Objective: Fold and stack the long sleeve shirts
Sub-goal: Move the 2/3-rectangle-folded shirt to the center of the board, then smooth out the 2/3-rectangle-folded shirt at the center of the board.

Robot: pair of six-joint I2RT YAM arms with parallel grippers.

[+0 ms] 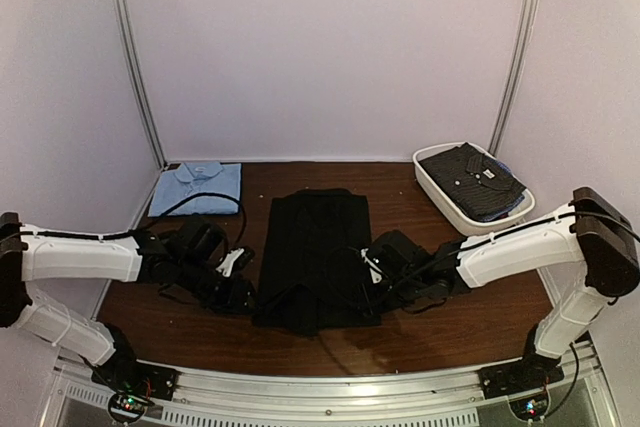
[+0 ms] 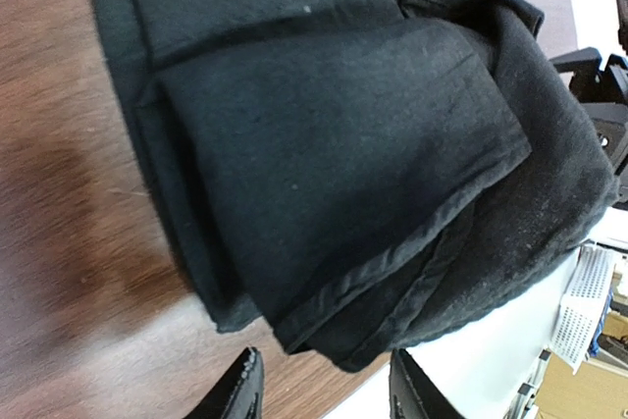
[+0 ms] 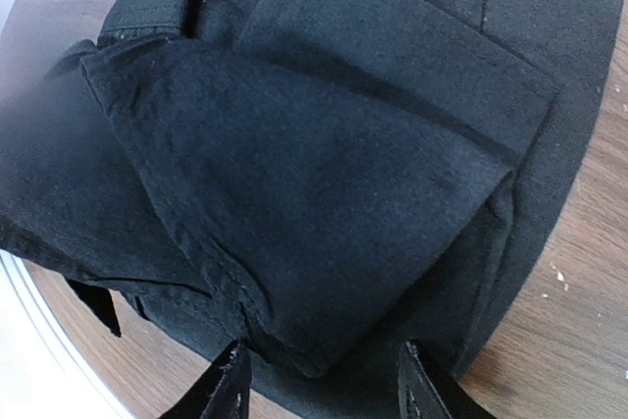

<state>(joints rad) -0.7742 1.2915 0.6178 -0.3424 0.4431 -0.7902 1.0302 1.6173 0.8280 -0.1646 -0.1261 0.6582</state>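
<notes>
Left arm (image 1: 80, 255), right arm (image 1: 510, 252) stretched low, inward; left pincer (image 2: 324, 390), right pincer (image 3: 322, 385) jaws apart.

- A plain black cloth shirt (image 2: 334, 144), folded into several layers, fills most of the view and lies on a brown wooden table (image 2: 59, 242).
- Its top layer is a flat flap with a stitched hem, one corner pointing toward the table's near edge.
- The left gripper (image 2: 324, 394) shows two dark fingertips (image 2: 243, 390) set apart, nothing between them, just short of the shirt's folded corner.
- Black mechanical parts (image 2: 601, 85) show beyond the shirt.
</notes>
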